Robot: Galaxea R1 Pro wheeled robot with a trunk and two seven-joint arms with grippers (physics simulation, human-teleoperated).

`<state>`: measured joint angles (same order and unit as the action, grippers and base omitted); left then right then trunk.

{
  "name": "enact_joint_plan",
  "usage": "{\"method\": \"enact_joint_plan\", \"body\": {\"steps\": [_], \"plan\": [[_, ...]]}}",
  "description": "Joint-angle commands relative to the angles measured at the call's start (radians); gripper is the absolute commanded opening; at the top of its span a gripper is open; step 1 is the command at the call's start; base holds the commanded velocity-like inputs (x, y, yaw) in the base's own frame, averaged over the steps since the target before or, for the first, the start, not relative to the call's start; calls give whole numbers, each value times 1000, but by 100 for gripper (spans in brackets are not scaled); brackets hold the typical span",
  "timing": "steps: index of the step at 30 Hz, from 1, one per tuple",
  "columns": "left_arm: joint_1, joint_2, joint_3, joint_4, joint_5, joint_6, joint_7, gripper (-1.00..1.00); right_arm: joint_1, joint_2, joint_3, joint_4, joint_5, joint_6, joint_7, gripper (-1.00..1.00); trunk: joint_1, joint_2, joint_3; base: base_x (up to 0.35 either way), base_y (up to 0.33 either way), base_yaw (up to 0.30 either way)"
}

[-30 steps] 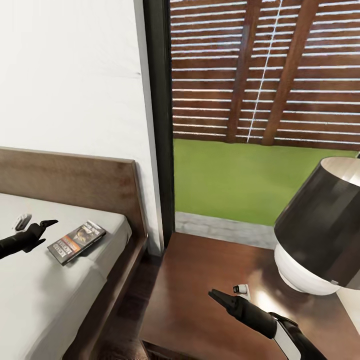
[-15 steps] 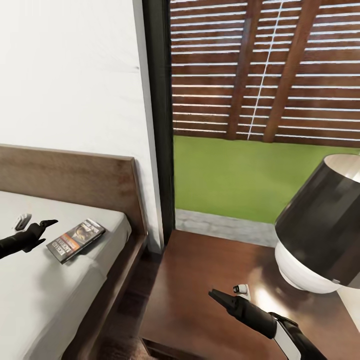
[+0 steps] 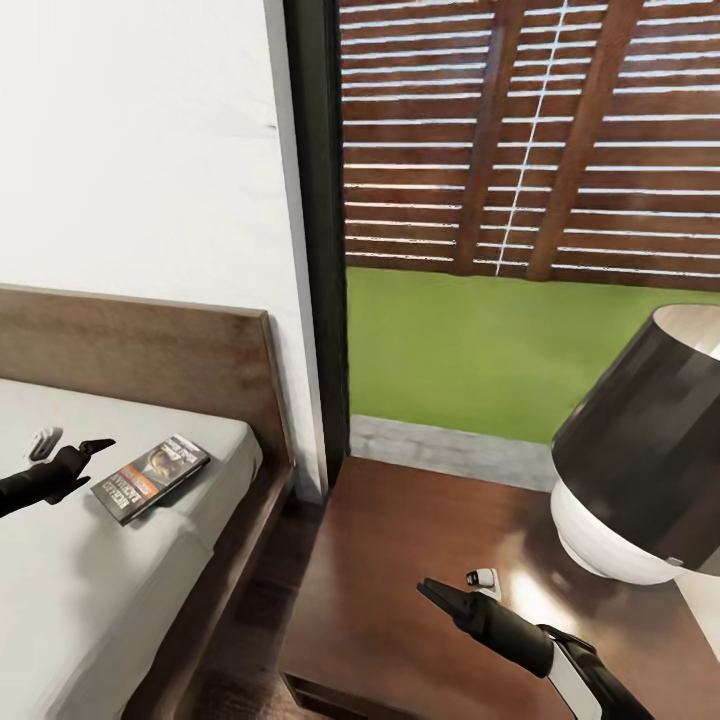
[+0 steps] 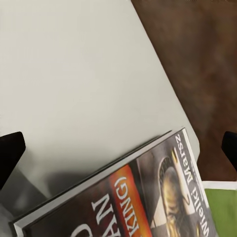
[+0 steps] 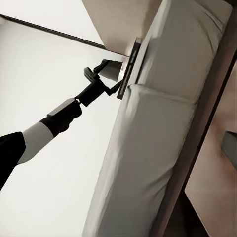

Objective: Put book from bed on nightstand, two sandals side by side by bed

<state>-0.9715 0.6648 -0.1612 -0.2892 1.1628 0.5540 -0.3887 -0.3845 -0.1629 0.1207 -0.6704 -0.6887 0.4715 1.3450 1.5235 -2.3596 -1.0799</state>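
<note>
Two slim black arms with pointed grippers

The left gripper and right gripper have tapered matte black fingers; behind the fingers, each forearm carries a white band, then black again.

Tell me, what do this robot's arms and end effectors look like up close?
Both arms are slim and black. The left end effector ends in two thin, pointed black fingers. The right end effector looks alike: tapering black fingers, then a rounded black wrist joined to a white forearm section. The right wrist view shows the left arm's white band too.
</note>
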Motion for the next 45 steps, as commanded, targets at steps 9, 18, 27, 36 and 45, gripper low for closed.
{"method": "enact_joint_plan", "body": {"steps": [9, 18, 27, 36, 45], "plan": [[-1, 1, -9, 2, 7, -11, -2, 100, -1, -2, 5, 0, -11, 10, 1, 100, 0, 0, -8, 0, 0, 0], [-1, 1, -9, 2, 8, -12, -2, 100, -1, -3, 4, 0, -11, 11, 3, 100, 0, 0, -12, 0, 0, 0], [-1, -1, -9, 2, 7, -16, -2, 100, -1, -2, 4, 0, -9, 12, 3, 100, 0, 0, -13, 0, 0, 0], [-1, -3, -9, 2, 6, -25, -2, 100, -1, -1, 5, 0, -9, 12, 3, 100, 0, 0, -13, 0, 0, 0], [-1, -4, -9, 2, 6, -27, -2, 100, -1, -1, 5, 0, -9, 12, 3, 100, 0, 0, -13, 0, 0, 0]]}}
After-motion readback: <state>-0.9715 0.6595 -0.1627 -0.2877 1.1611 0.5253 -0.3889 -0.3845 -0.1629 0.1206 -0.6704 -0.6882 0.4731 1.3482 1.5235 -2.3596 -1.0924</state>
